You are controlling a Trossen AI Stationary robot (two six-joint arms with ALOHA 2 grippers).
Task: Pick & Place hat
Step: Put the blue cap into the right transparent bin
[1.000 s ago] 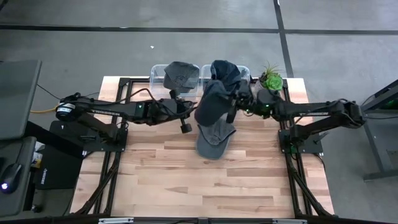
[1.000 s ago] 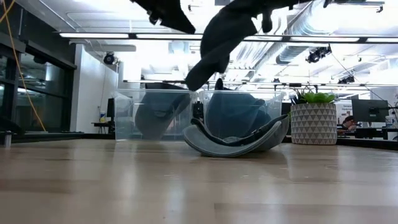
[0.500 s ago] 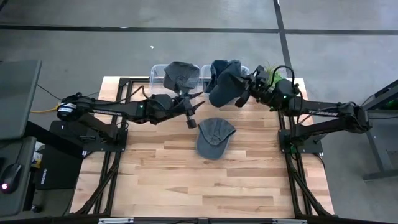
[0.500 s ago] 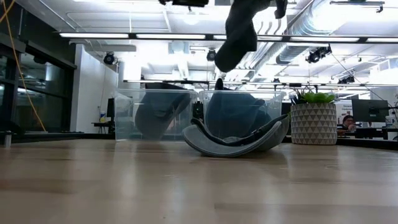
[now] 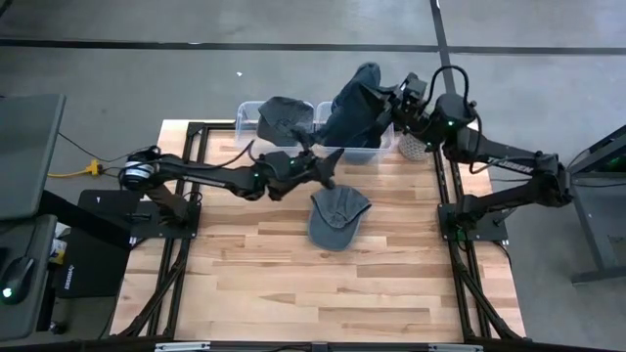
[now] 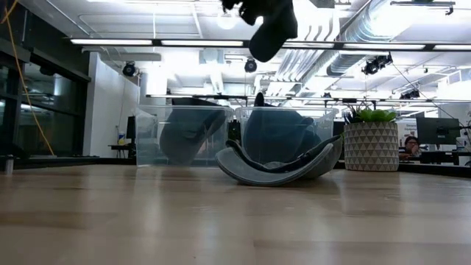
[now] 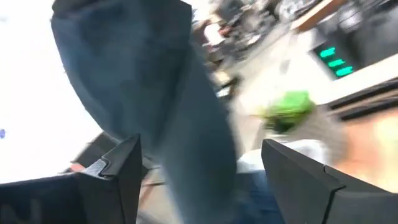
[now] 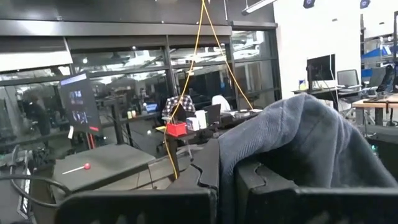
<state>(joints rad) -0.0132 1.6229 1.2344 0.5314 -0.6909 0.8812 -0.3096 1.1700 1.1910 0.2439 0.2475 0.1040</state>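
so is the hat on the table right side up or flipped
Flipped. The grey hat lies crown down on the table: the low view shows its edges curling upward like a bowl, and the high view looks into its open inside.

A wooden counter [image 5: 293, 284] stands on a grey floor [image 5: 147, 68] crossed by dark lines. A potted plant [image 6: 372, 143] in a patterned white pot sits at the counter's far right corner. A laptop [image 5: 24, 147] lies on a side desk at the left, with a mouse [image 5: 8, 291] nearer the front. Across the room are glass walls, ceiling lights [image 6: 125, 42], ducts, a monitor [image 6: 436, 131] and a red box [image 8: 176, 129] on a desk.
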